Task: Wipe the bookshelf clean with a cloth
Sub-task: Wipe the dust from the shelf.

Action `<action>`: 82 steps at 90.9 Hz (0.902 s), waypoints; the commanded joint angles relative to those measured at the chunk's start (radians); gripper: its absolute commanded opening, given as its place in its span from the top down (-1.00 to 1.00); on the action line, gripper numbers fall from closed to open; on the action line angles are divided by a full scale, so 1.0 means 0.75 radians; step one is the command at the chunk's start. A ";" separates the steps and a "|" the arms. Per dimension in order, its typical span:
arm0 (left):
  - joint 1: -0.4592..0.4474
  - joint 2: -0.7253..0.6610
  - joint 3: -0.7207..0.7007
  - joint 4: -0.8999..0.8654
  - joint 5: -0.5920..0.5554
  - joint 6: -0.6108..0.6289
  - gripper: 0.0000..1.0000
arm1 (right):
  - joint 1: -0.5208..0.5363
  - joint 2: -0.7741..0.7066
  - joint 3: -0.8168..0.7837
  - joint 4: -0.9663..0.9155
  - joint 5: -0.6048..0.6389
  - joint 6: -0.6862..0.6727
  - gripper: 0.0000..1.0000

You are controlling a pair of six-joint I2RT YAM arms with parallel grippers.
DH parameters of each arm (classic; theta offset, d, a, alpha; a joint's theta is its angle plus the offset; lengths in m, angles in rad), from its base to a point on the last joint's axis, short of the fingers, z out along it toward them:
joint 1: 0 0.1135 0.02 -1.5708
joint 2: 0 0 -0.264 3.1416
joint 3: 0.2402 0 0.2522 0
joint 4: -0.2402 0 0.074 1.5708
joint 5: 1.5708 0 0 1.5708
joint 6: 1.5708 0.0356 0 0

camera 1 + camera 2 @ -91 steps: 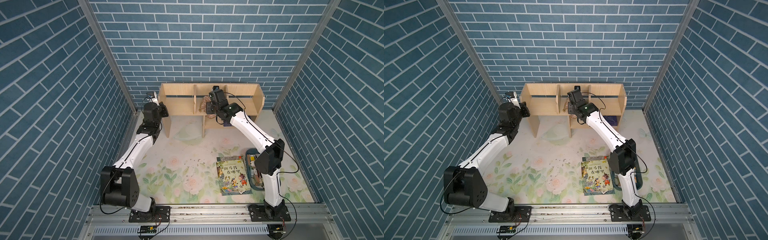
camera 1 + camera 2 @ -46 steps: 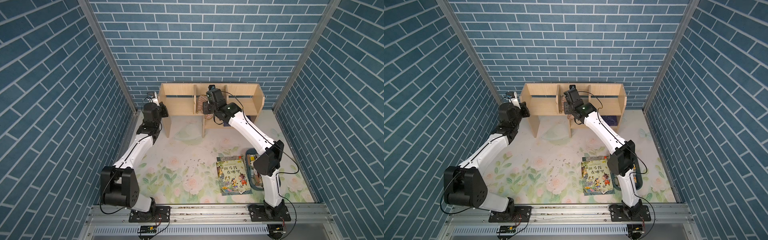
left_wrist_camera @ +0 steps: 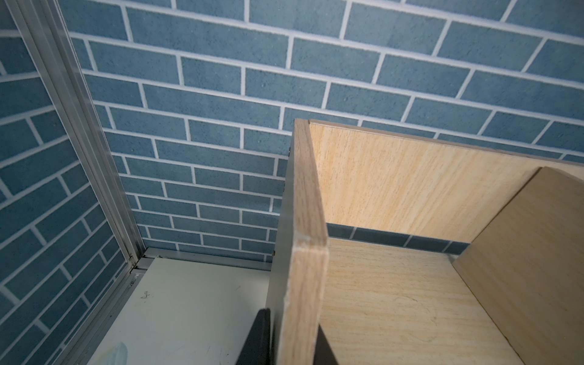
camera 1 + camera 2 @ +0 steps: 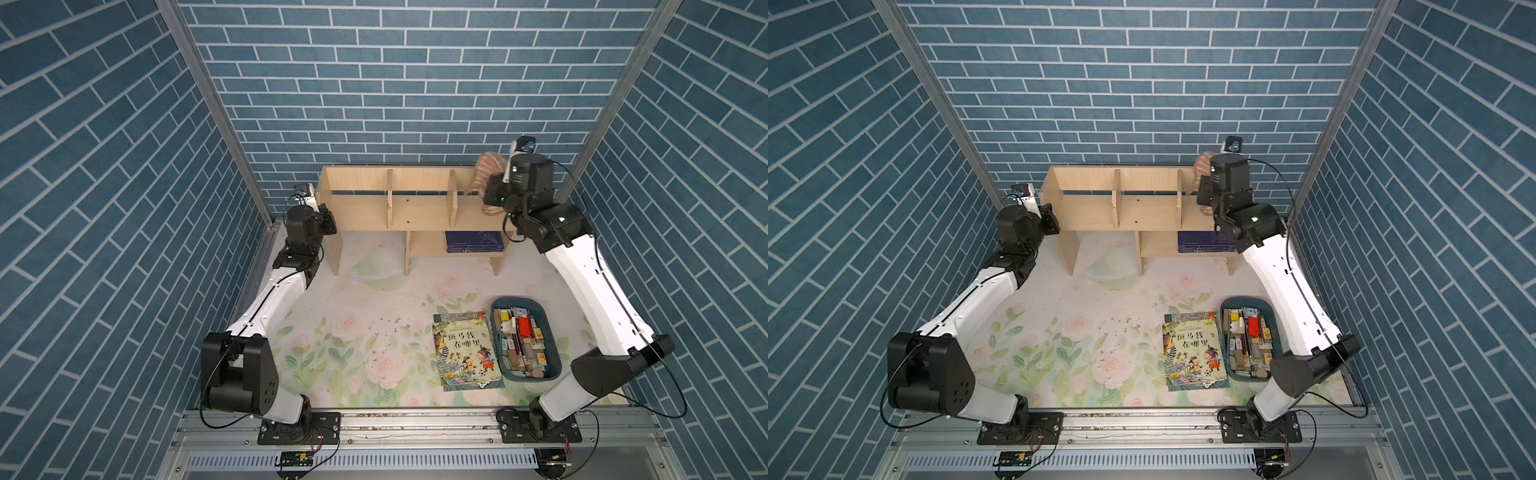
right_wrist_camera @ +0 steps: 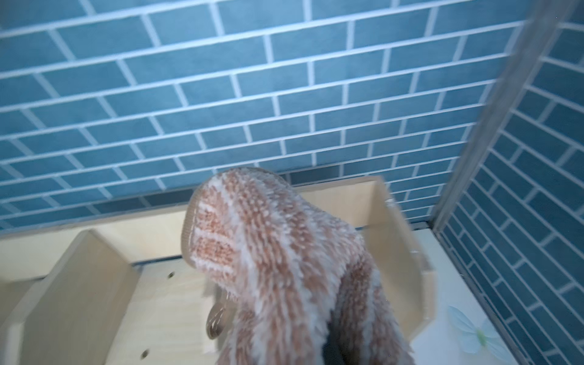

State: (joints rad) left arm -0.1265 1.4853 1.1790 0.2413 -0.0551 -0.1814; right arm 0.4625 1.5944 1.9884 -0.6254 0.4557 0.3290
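**Wiping shifts to the end bay**

Leaving the middle compartment, the right hand (image 4: 496,195) has swung to the rightmost compartment of the low light-wood bookshelf (image 4: 419,212), pressed together on the fluffy tan-pink, white-striped cloth (image 4: 487,168). Likely this is the last bay to wipe. The cloth hangs bunched over the hand, raised near the back panel's top; contact with the wood is unclear. The left hand (image 3: 294,347) pinches the left side panel.
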 commanded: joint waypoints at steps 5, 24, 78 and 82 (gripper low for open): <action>-0.022 0.026 -0.014 0.004 0.114 -0.103 1.00 | -0.075 0.101 -0.123 0.003 -0.089 0.068 1.00; -0.022 0.010 -0.018 0.001 0.114 -0.101 1.00 | -0.105 0.168 -0.233 0.066 -0.149 0.088 1.00; -0.024 0.030 -0.007 -0.005 0.133 -0.102 1.00 | -0.106 0.247 -0.251 0.130 -0.232 0.091 1.00; -0.024 0.034 -0.008 -0.006 0.135 -0.104 1.00 | -0.080 0.272 -0.215 0.139 -0.242 0.090 1.00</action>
State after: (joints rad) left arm -0.1246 1.4853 1.1790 0.2409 -0.0463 -0.1711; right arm 0.3504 1.7523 1.7603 -0.5560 0.3302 0.3813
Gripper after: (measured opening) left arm 0.192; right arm 0.082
